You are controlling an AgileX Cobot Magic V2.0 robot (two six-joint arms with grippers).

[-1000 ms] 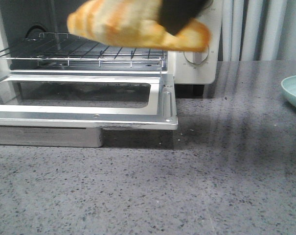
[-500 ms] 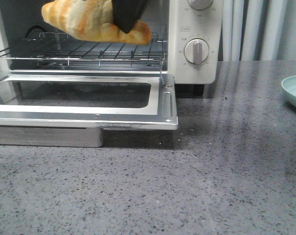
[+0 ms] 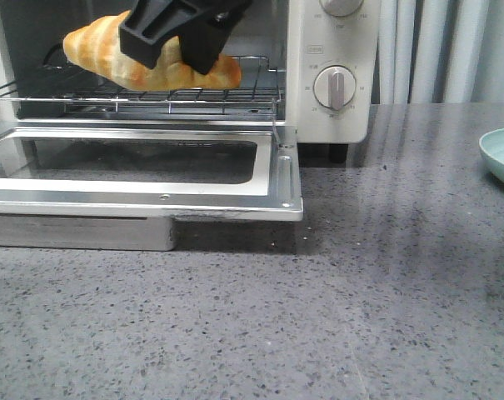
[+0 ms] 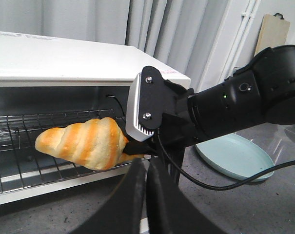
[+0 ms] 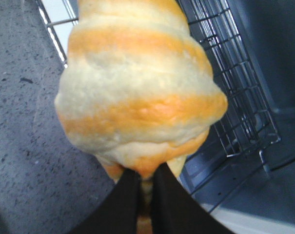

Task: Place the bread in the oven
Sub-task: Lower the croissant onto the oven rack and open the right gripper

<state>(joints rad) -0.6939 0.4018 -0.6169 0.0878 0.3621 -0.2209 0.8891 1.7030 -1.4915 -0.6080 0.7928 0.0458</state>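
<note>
The bread, a golden-orange roll with cream stripes, hangs just above the wire rack inside the open cream-white oven. My right gripper is shut on the bread's near end and reaches into the oven mouth. In the right wrist view the bread fills the picture, pinched between the fingers. In the left wrist view the bread and the right arm show in front of the oven. My left gripper is shut and empty, back from the oven.
The oven door lies open flat over the grey counter. Two round dials sit on the oven's right panel. A pale green dish stands at the right edge, also in the left wrist view.
My right gripper has carried the bread left, down and deeper into the oven, from in front of the dial panel to just above the rack.
</note>
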